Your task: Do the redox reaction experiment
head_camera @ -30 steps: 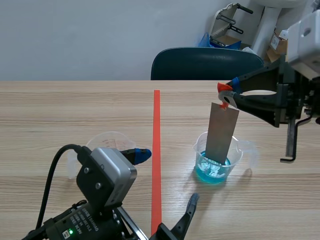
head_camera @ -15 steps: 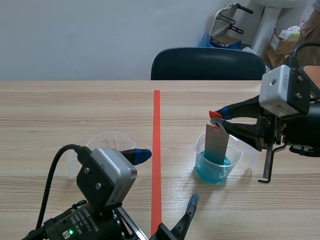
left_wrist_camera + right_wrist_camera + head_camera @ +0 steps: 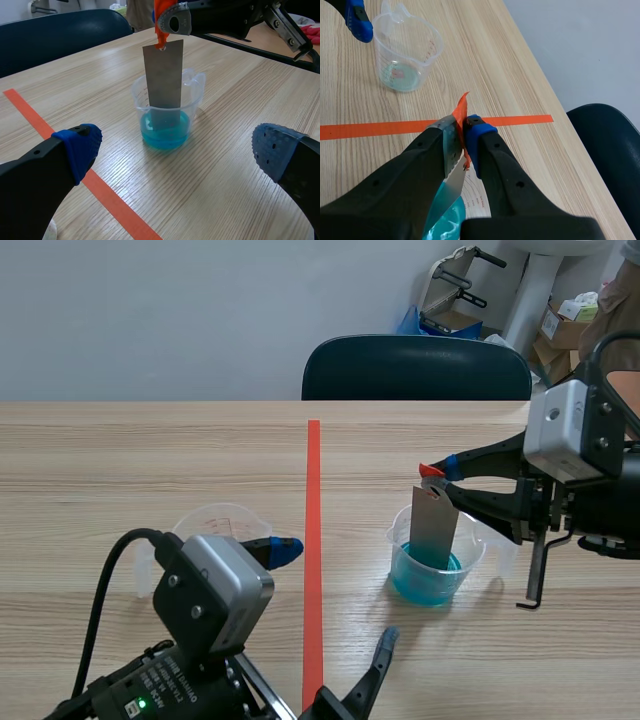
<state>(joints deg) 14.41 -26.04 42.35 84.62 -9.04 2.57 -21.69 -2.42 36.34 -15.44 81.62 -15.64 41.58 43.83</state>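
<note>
Metal strip [image 3: 434,528] upright in beaker [image 3: 472,552] of blue liquid, lower end sunk, blurred behind the wall. Right gripper [image 3: 436,473] reaching in level, clenched on orange tab [image 3: 462,111] topping it. Left gripper [image 3: 176,148] low, released, spread wide.

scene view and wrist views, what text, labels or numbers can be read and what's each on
No text is legible anywhere.
White print on the left arm's black casing: too small to read.
Red scale marks on the beaker of blue liquid: too small.
Scale on the empty measuring cup: too faint.
Label on the cardboard box: blurred.
</note>
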